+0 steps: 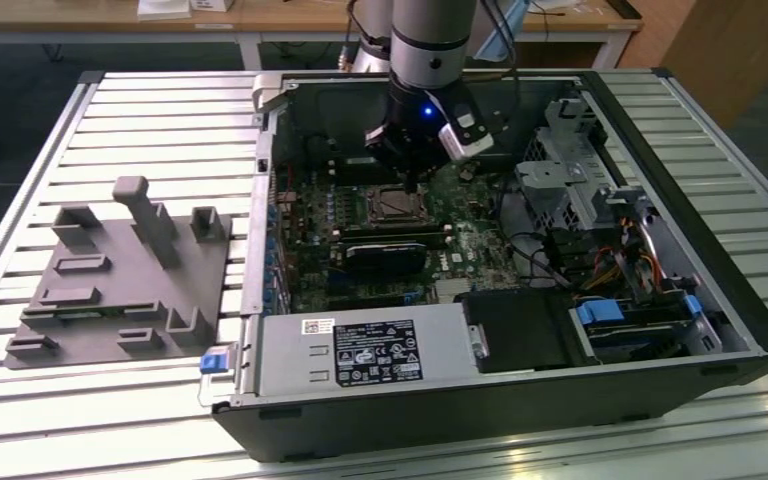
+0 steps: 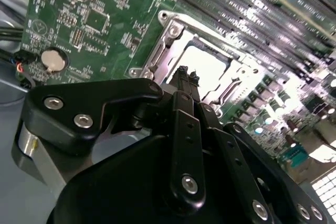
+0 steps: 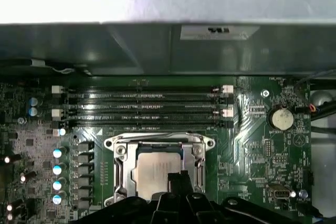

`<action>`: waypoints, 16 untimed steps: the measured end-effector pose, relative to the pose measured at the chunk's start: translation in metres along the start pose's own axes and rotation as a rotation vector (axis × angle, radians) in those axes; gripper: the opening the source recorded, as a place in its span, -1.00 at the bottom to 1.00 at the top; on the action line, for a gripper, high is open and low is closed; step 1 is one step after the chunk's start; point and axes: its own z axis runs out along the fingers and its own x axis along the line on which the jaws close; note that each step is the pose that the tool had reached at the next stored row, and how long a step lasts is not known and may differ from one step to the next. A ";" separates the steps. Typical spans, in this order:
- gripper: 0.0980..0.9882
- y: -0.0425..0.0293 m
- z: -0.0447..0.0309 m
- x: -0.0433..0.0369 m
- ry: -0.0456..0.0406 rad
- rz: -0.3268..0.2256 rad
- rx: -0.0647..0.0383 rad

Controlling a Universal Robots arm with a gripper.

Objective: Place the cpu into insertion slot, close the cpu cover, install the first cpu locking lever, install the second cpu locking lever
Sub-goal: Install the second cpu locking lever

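The cpu (image 3: 152, 174) lies flat in the insertion slot (image 1: 395, 205) on the green board, its silver top (image 2: 202, 64) showing through the window of the cpu cover (image 3: 157, 144). The cover (image 2: 170, 32) lies down flat around the chip. My gripper (image 2: 184, 73) hangs just above the socket, its black fingers pressed together with nothing between them. In the first wrist view the gripper (image 3: 176, 178) overlaps the chip's edge. In the exterior view the gripper (image 1: 418, 175) sits inside the open case, right over the socket. How the locking levers stand I cannot tell.
Long black memory slots (image 3: 142, 108) run beside the socket, and a coin battery (image 3: 278, 119) sits on the board. A black graphics card (image 1: 384, 250), a drive cage (image 1: 564, 185) and the power supply (image 1: 357, 352) crowd the case. A grey fixture (image 1: 117, 275) stands on the table at the exterior view's left.
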 end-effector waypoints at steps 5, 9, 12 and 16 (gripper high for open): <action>-0.98 -0.0071 -0.0003 -0.0002 0.0001 0.000 0.000; -0.98 -0.0109 -0.0004 -0.0003 0.0000 0.000 0.000; -0.98 -0.0128 -0.0005 -0.0003 0.0000 0.000 0.000; -0.98 -0.0137 -0.0035 -0.0003 0.0003 0.000 0.000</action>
